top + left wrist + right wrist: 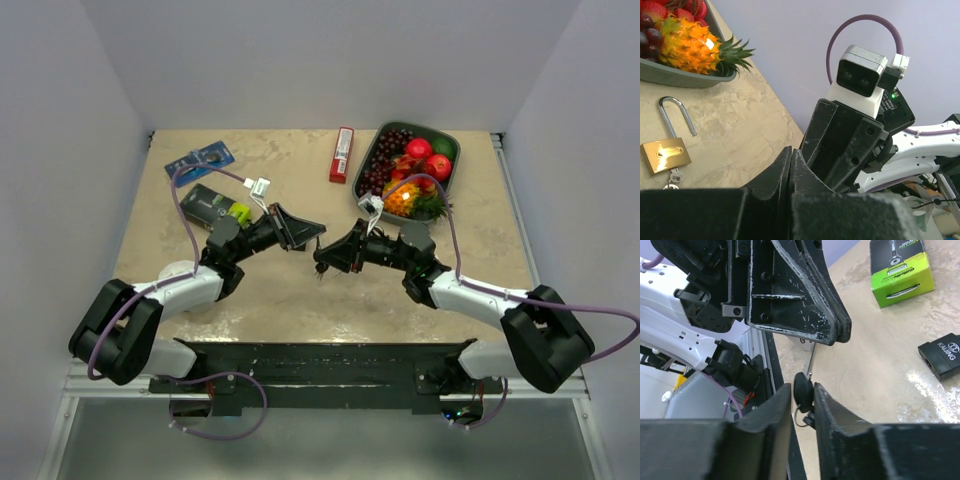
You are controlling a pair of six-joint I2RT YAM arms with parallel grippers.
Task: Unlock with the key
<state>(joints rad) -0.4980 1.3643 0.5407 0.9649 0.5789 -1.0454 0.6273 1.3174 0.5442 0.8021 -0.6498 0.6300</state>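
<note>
Fruit tray [685, 80], red packet [342, 154], blue package [200, 159] (flat), green-black box [213, 204]

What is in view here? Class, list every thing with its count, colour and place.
padlock: 1, brass, on the table near the tray, shackle open
small keys: count unclear, silver, at the padlock's base
key: 1, black head, between the right gripper's fingers
tray: 1, grey-green, far right
fruit: several, red, dark, orange and green, in the tray
red pack: 1, red, far middle
blue pack: 1, blue, far left
green box: 1, green and black, left side
black box: 1, black, near the green box
table: 1, beige
left gripper: 1, black, shut, mid-table
right gripper: 1, black, facing the left gripper
</note>
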